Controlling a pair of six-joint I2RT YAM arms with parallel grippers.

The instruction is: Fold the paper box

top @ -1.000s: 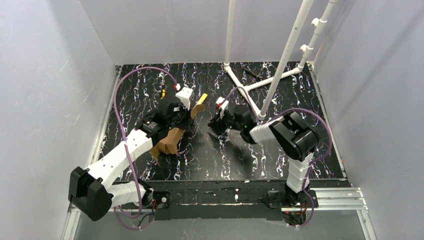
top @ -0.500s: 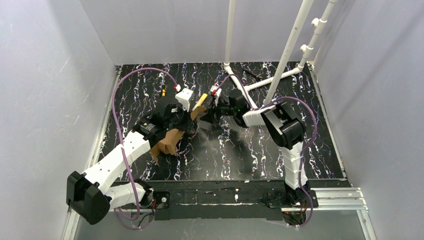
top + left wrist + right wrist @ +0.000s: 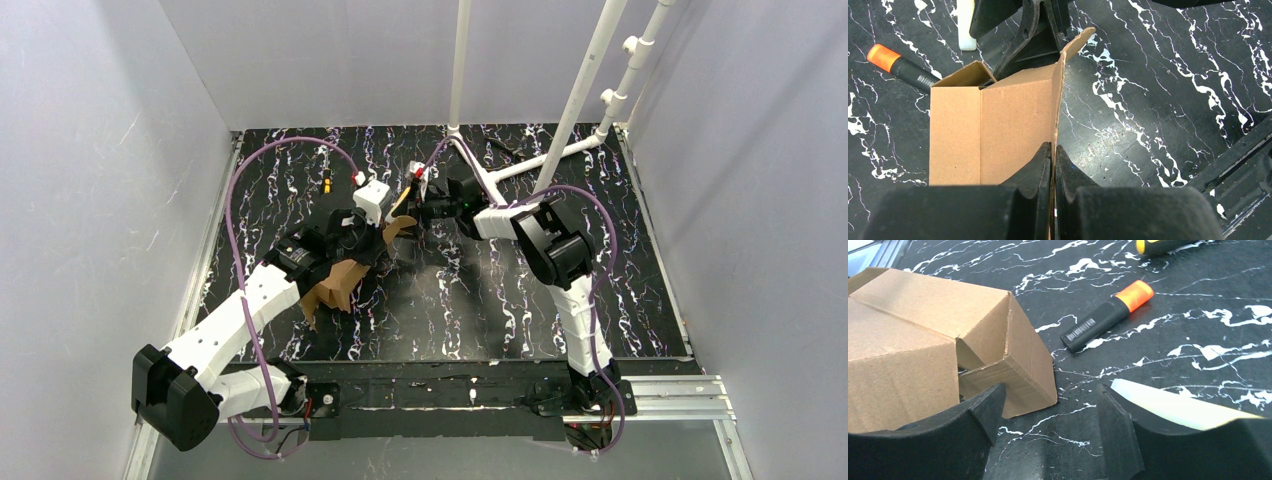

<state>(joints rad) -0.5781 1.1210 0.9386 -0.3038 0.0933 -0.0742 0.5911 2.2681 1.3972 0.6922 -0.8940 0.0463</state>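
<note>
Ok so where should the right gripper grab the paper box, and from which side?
Probably the loose end flap of the paper box, coming in from the open end that faces the right gripper. That flap juts out as a thin free edge that the open gripper can straddle, and the left gripper pinches a wall at the other end.

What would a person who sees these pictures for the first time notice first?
The half-folded brown cardboard box stands out against the black marbled table, left of centre. The left gripper pinches one panel's edge; the right gripper stands open beside a flap. An orange-capped marker lies nearby.
</note>
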